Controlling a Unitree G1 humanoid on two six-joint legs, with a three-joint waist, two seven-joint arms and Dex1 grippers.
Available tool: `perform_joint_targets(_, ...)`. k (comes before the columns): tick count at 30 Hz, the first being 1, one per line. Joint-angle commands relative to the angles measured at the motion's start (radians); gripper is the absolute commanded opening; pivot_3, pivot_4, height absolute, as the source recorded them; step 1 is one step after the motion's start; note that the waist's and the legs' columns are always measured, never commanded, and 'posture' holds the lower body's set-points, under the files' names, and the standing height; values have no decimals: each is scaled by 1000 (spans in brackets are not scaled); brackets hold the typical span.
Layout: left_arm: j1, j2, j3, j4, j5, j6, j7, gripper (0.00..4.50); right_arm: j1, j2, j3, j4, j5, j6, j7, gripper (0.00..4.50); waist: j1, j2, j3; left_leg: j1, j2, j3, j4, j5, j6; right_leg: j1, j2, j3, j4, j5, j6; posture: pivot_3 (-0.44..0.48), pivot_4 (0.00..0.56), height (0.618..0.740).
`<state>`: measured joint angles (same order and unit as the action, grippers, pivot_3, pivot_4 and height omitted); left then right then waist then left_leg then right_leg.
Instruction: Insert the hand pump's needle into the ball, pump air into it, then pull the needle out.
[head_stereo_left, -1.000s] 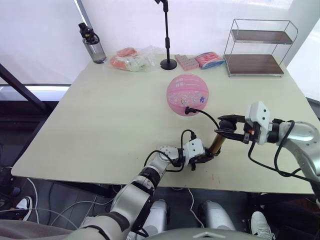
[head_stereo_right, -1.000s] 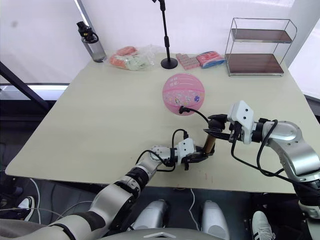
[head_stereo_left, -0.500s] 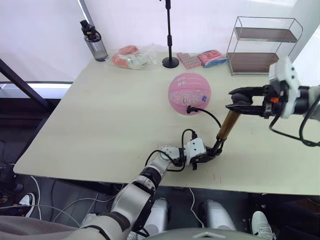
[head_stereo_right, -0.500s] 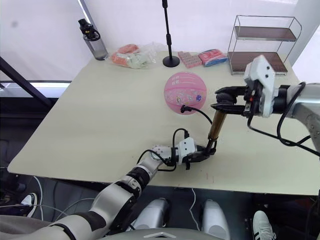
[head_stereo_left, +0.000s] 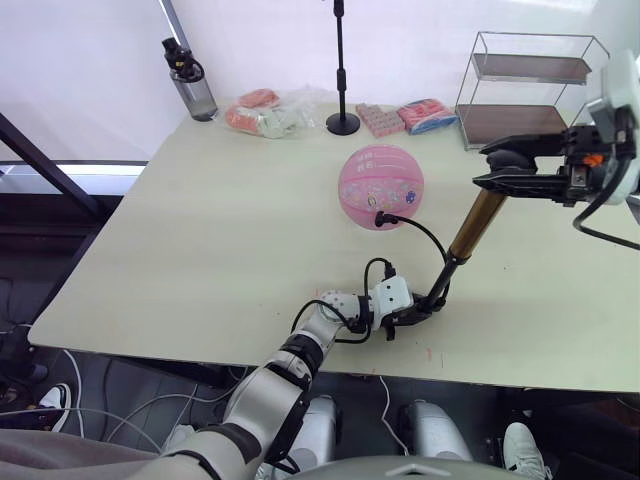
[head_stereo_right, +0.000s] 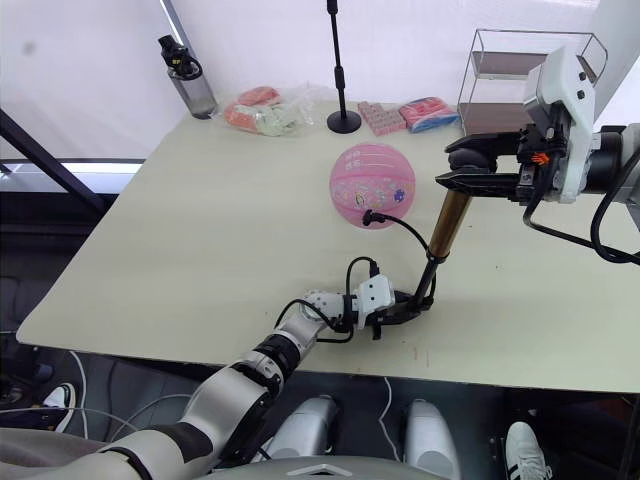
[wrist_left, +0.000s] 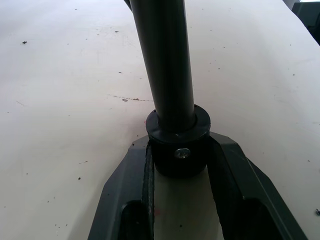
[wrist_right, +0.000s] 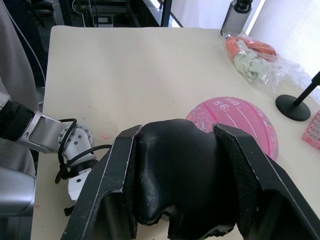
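1. The left pincer (head_stereo_left: 425, 308) is clamped on the black base cap of the hand pump (head_stereo_left: 473, 228), low at the counter's (head_stereo_left: 200, 250) 6 o'clock edge.
2. The right pincer (head_stereo_left: 490, 165) grips the pump's black T-handle, rod drawn out.
3. The ball (head_stereo_left: 381, 186) sits at the counter's centre, 11 o'clock from the pump, hose plugged in; the needle itself can't be made out.

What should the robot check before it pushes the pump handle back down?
1. Hose tip at the ball: ok, the hose ends on it; needle itself too small to see.
2. Left gripper pinching the pump's bottom cap: ok.
3. Right gripper holding the handle: ok.
4. Pump pulled out long: ok, and leaning.
5. Ball resting on the table: ok.
6. Hose free of kinks: ok.
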<state>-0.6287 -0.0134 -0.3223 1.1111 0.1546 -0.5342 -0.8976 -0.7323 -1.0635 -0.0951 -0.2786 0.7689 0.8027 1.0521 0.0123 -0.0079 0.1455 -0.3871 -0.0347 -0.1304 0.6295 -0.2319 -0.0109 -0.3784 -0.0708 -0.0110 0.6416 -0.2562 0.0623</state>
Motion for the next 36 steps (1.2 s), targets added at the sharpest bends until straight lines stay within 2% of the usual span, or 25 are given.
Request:
perform_joint_targets(1,63,25,-56,100,76,43,-17,1087,45,6,-36,-34,-67,-76,-28,1796,0,-1,0,0,0,0,0,0,0,0,0,0,0,0,0,0,150,731)
perform_joint_targets(11,50,29,-56,105,75,47,-22,1087,273,133,77,-51,-214,-245,-75,1796,-15,-9,-17,7,2,1,-1,0,0,5,2,0,0,0,0,0,150,731)
perform_joint_targets(20,42,27,-52,102,68,48,-29,1087,455,226,177,24,-336,-408,-136,1796,-27,-29,-36,12,6,-4,-4,-3,-5,14,2,0,0,-2,-3,0,150,731)
perform_joint_targets(22,42,26,-52,102,68,49,-29,1087,484,236,217,58,-379,-455,-136,1796,-28,-35,-38,24,7,-4,-8,-3,-6,20,1,0,-1,-5,-7,0,150,731)
perform_joint_targets(27,40,24,-50,102,69,49,-26,1087,492,253,249,86,-367,-467,-146,1796,-29,-35,-42,37,15,-5,-16,-7,-12,35,-2,0,-7,-8,-13,0,150,731)
perform_joint_targets(34,41,25,-52,102,71,48,-26,1087,455,219,252,55,-268,-335,-117,1796,-24,-31,-40,37,18,-5,-17,-8,-13,36,-2,-1,-8,-9,-13,0,150,731)
perform_joint_targets(36,42,24,-52,101,72,47,-26,1087,435,217,249,58,-250,-305,-112,1796,-22,-25,-37,34,17,-5,-17,-8,-13,34,-2,-1,-11,-8,-13,0,150,731)
